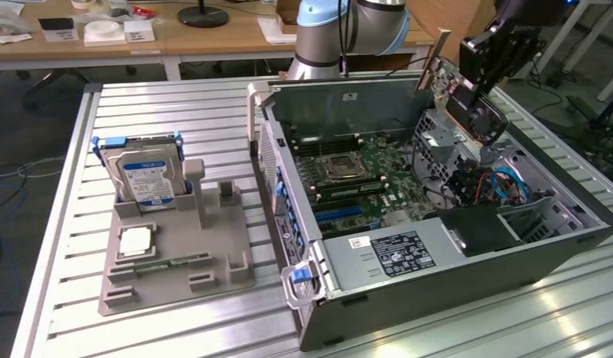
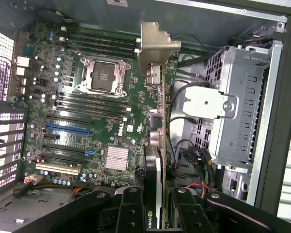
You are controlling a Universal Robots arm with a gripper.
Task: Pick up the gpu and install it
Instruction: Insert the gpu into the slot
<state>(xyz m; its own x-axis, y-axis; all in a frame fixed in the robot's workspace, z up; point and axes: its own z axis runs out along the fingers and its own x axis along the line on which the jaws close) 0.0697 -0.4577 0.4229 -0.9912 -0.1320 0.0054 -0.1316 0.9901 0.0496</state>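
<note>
Held the gpu [image 1: 476, 112] clamped between part-closed jaws, upright above the open computer case [image 1: 545, 246] on the slatted bench [image 1: 177, 112].

The case [image 1: 436, 261] lies open on top, so the motherboard [image 2: 106, 121] can be reached from above. Beside the gpu [image 2: 158, 121], which is held edge-on between the fingers [image 2: 131, 208], the room is narrowed on one side by the drive cage [image 2: 242, 111] and by loose cables [image 1: 500, 183]. On the other side the expansion slots [image 2: 68, 130] are uncovered. On the tabletop [image 1: 187, 104], a bare strip is seen between the case and the parts holder [image 1: 222, 268].
</note>
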